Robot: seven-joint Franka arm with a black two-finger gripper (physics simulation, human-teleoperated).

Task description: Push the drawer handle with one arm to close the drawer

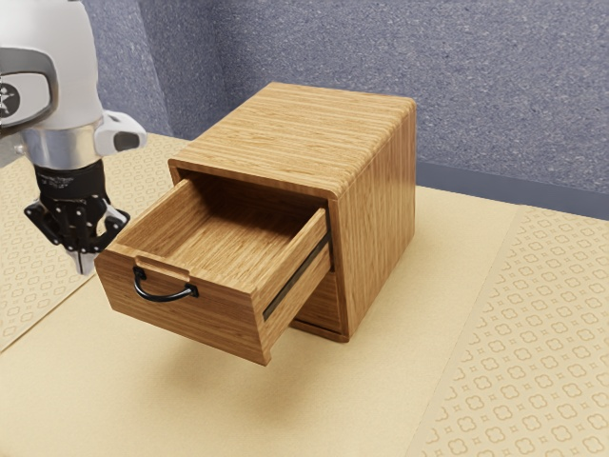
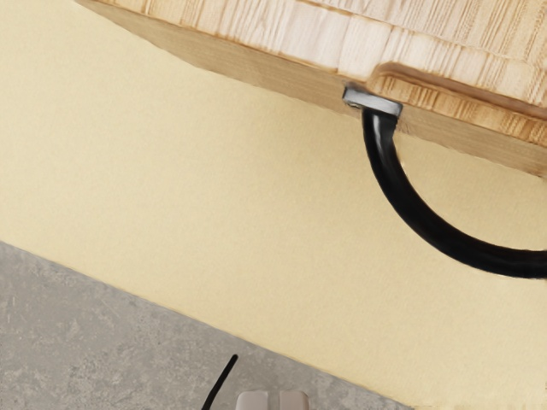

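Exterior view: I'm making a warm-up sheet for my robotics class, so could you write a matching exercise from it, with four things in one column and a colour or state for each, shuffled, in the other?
Column one
1. Drawer
2. Handle
3. Gripper
4. Wall

Column two
A. Blue-grey and speckled
B. Fingers together, with nothing between them
C. Black and curved
D. Wooden, pulled out of its cabinet

Right pairs: 1-D, 2-C, 3-B, 4-A
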